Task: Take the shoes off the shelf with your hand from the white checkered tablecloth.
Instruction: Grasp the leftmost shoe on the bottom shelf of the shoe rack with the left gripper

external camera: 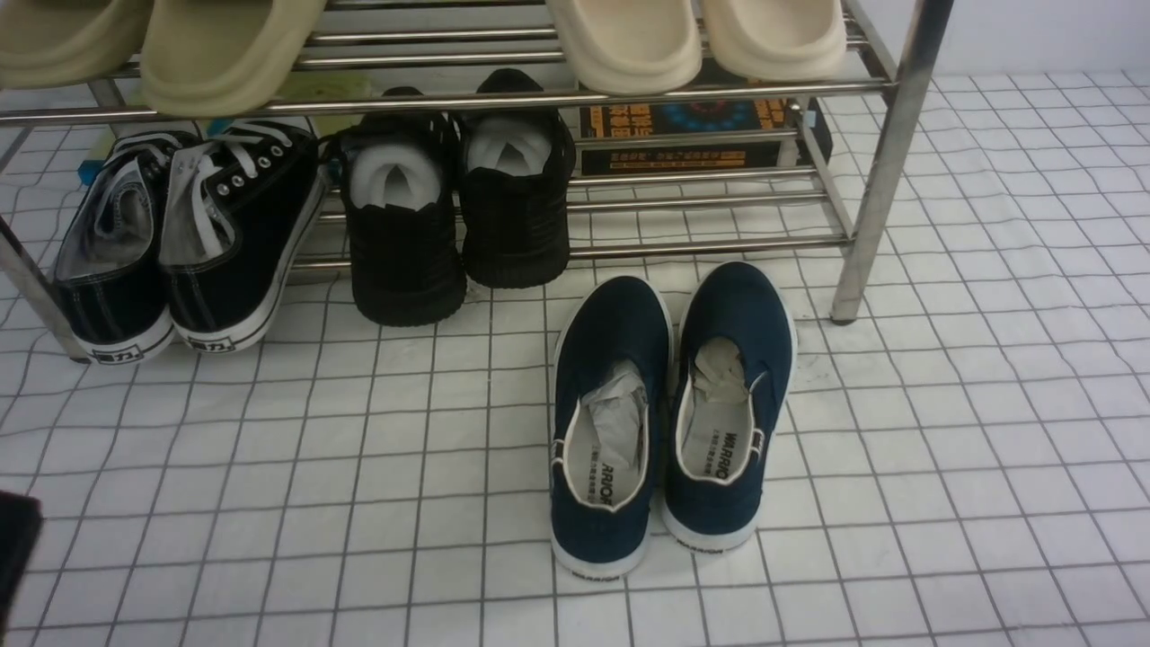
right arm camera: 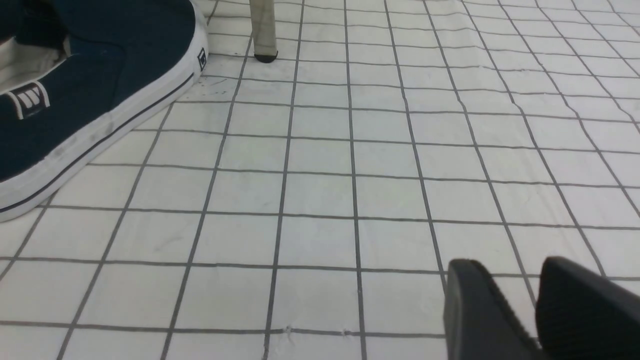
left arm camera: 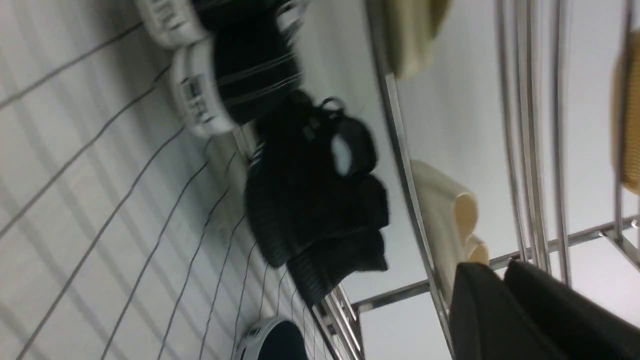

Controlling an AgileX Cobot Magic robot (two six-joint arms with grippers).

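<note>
The shoes, black canvas sneakers with white laces and soles, stand on the bottom tier of the chrome shelf at its left end, heels toward me. The left wrist view shows them blurred, far from my left gripper, whose fingers lie together with nothing between them. Only a black piece of that arm shows at the front view's lower left edge. My right gripper hovers low over the white checkered tablecloth, open and empty, out of the front view.
An all-black knit pair sits beside the sneakers. Navy slip-ons stand on the cloth in front of the shelf, one of them near my right gripper. Beige slippers fill the upper tier. A dark box lies behind.
</note>
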